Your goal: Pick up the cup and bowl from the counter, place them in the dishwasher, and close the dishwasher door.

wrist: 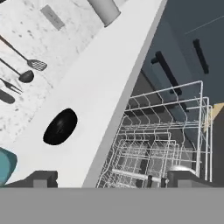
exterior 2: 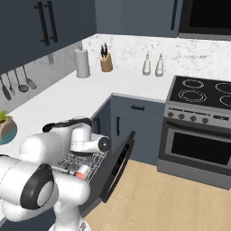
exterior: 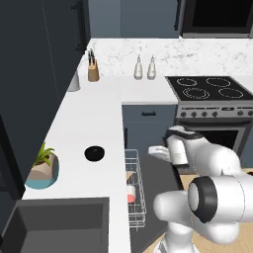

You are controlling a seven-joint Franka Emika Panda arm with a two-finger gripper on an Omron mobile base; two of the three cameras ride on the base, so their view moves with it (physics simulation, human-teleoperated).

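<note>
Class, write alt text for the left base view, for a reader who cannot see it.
A glossy black bowl sits on the white counter beside the pulled-out dishwasher rack, where a red-topped cup lies on its side. The white robot arm rises at lower right; a teal planter stands left of the bowl.
</note>
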